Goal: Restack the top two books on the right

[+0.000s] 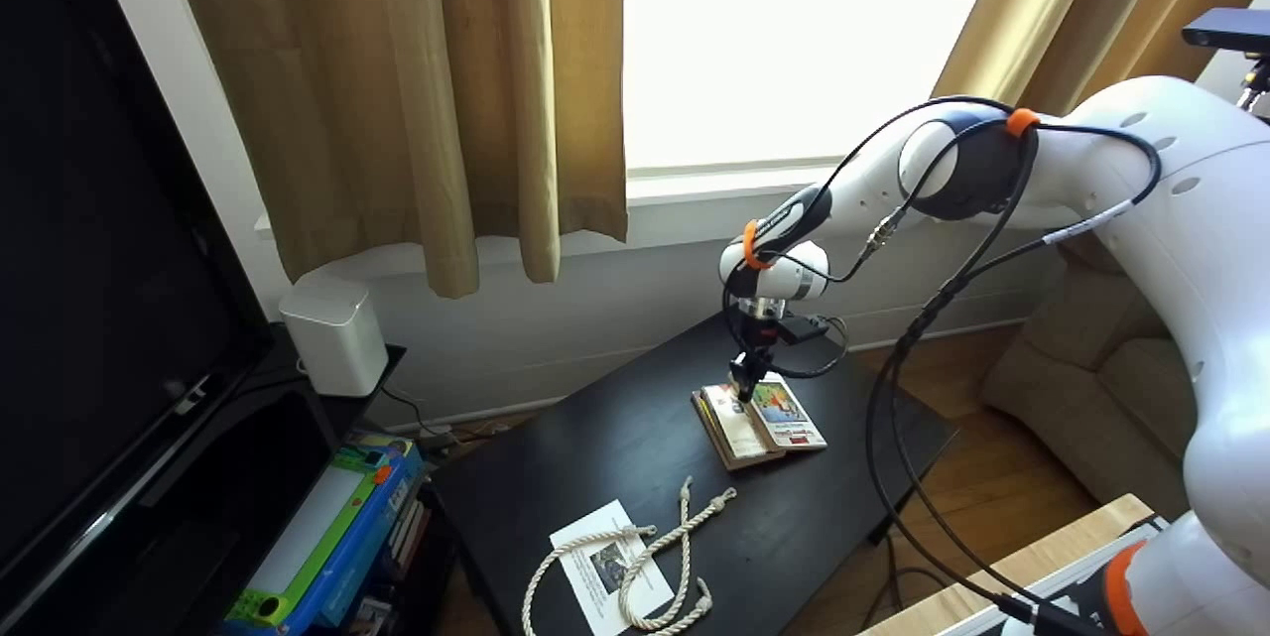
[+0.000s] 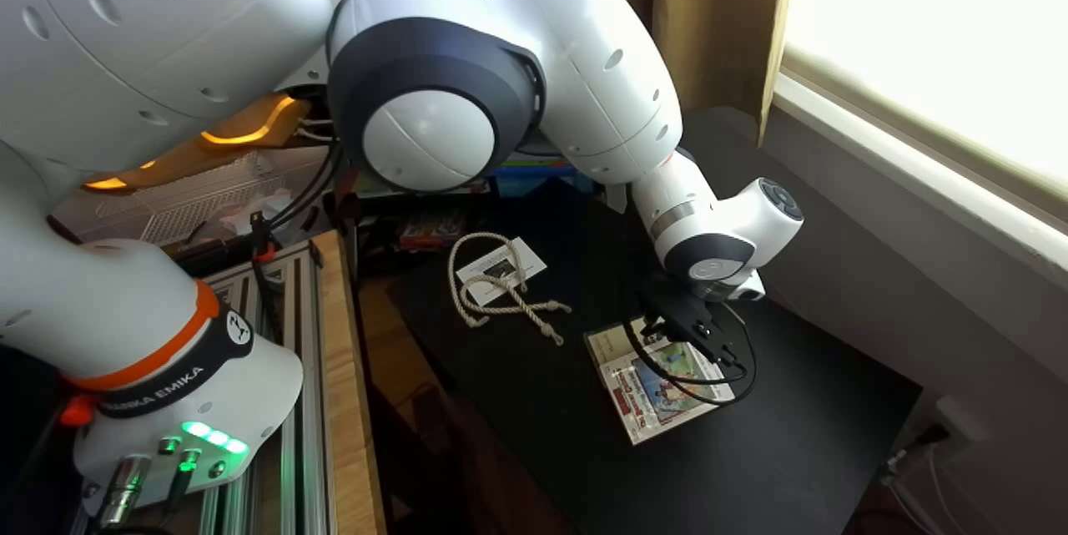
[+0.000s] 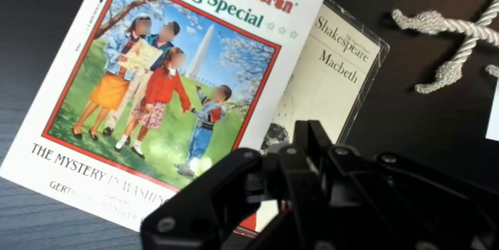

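Observation:
A white book with a colourful cover picture (image 3: 175,86) lies partly over a cream book titled Macbeth (image 3: 335,98). Both exterior views show the white book (image 1: 789,418) (image 2: 667,389) and the cream book (image 1: 734,426) (image 2: 613,346). Edges of more book show under the cream one in an exterior view. I cannot tell whether the white book's outer side rests on the table. My gripper (image 3: 307,122) is nearly shut, most likely on something thin between its fingertips. It points down over the cream book, beside the white book's edge (image 1: 744,396). I cannot tell whether it touches the cover.
The books lie on a black table (image 1: 605,438). A cream rope (image 1: 541,584) lies over a printed white sheet (image 1: 607,567) nearer the table's front. A cable loop (image 2: 743,389) hangs from the wrist by the books. A white box-shaped device (image 1: 332,338) and a wall with a window stand behind.

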Robot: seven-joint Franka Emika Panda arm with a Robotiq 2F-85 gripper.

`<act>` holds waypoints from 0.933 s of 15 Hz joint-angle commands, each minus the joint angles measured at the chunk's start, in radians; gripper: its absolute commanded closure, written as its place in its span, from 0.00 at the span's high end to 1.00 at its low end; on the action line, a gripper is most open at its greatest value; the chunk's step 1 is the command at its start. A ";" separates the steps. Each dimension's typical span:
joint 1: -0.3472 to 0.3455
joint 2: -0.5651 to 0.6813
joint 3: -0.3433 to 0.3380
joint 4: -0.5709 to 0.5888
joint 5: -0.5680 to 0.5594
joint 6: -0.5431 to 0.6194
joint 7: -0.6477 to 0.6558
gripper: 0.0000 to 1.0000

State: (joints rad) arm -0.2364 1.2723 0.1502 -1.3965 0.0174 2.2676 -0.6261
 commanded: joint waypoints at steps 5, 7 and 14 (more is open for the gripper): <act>-0.037 0.062 -0.001 0.048 0.050 0.025 0.022 0.01; -0.046 0.078 -0.006 0.065 0.055 0.020 0.034 0.01; -0.063 0.083 -0.035 0.072 0.051 0.025 0.079 0.01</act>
State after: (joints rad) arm -0.2897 1.3363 0.1217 -1.3407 0.0626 2.2808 -0.5708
